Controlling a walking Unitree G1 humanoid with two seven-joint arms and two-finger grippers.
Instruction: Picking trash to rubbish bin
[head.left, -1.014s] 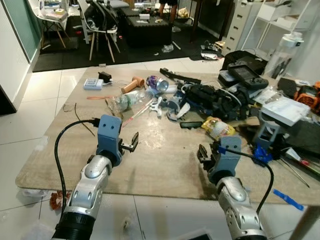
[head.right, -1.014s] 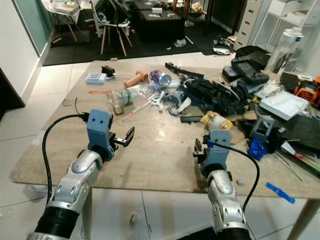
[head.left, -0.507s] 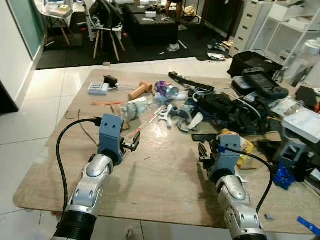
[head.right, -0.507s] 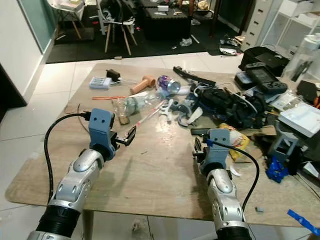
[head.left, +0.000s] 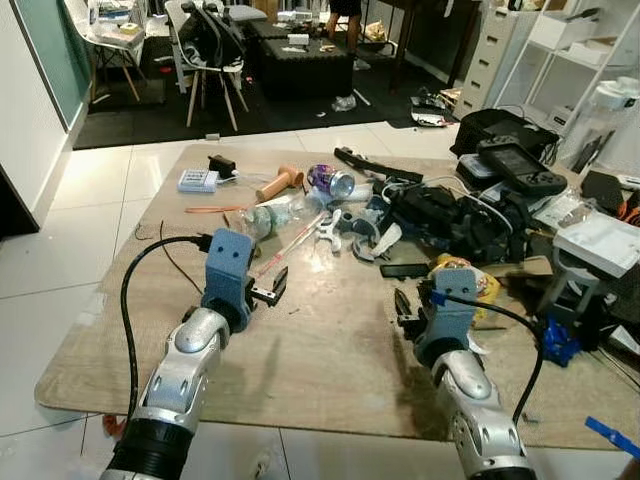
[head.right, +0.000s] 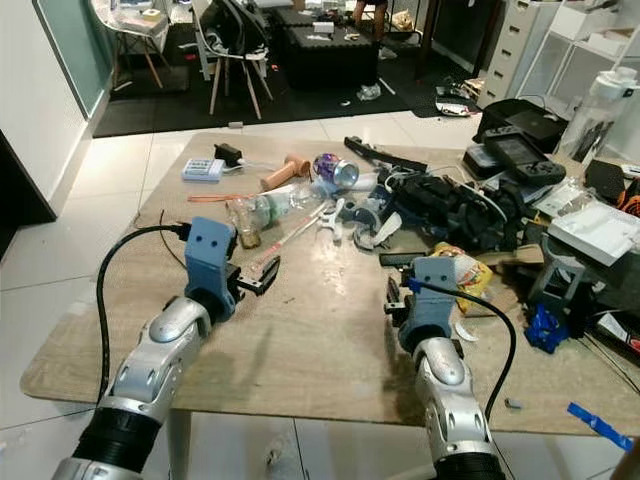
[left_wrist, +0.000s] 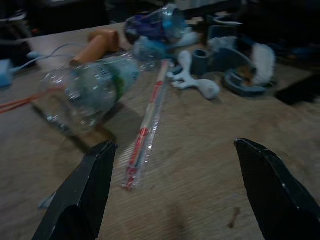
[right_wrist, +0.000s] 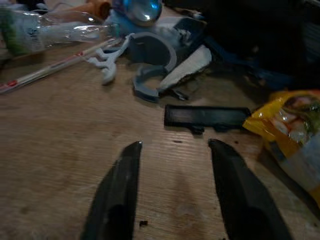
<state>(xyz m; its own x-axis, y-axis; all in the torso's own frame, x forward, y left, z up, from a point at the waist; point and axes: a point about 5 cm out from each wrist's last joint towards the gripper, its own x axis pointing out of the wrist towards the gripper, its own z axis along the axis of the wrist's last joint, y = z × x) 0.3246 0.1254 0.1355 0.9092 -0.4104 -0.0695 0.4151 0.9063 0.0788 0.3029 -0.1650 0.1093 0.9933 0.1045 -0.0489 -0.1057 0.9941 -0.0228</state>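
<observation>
Both grippers hover low over the wooden table (head.left: 330, 350), empty and with fingers spread. On the robot's left, the left gripper (head.left: 272, 290) is parted wide, its black fingers (left_wrist: 82, 192) framing a thin wrapped stick (left_wrist: 147, 120) that lies on the wood ahead of it, apart from the fingertips. Just beyond and left of that stick lies a crushed clear plastic bottle (head.left: 268, 212) on its side, with a tan handle-shaped piece (head.left: 277, 182) and a white multi-socket block (head.left: 197, 180) farther back. A purple drink can (head.left: 328, 181) lies on its side behind the bottle, its shiny end facing forward. Toward the middle sit a white plastic clip (left_wrist: 196, 80) and grey curved plastic parts (right_wrist: 155, 55), beside a heap of black straps and cables (head.left: 450, 212). The right gripper (head.left: 404, 310) is also released, its fingers (right_wrist: 120, 185) apart above bare wood; a flat black bar (right_wrist: 207, 116) lies ahead of them. Right of that bar rests a crumpled yellow snack wrapper (head.left: 468, 278), near the gripper but not touched. Farther right stand a blue plastic part (head.left: 558, 342) and a white box (head.left: 600, 238).
</observation>
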